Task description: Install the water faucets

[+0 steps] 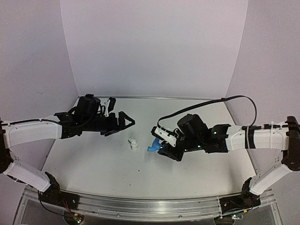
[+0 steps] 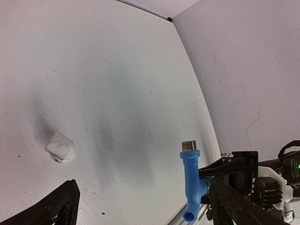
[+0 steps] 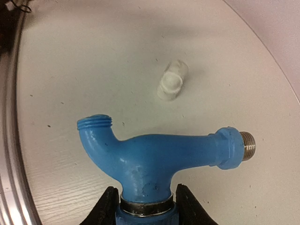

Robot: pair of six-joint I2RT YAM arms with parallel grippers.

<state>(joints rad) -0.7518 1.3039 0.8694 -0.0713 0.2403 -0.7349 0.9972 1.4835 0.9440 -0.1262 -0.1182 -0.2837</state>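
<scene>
Two grippers over a white table (image 1: 93,168): the left gripper (image 1: 123,127), jaws wide apart and empty, hovers far left; the right gripper (image 1: 161,146) clamps the bright-blue plastic T-shaped tap (image 1: 152,148) by its stem, just right of a tiny white cylindrical fitting (image 1: 134,144) lying mid-table.

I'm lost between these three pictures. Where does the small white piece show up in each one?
Top view: the white fitting lies near the centre, just left of the blue tap.
Left wrist: lower left.
Right wrist: upper middle, beyond the tap.
Shared landmark: the blue tap, in all three.
</scene>
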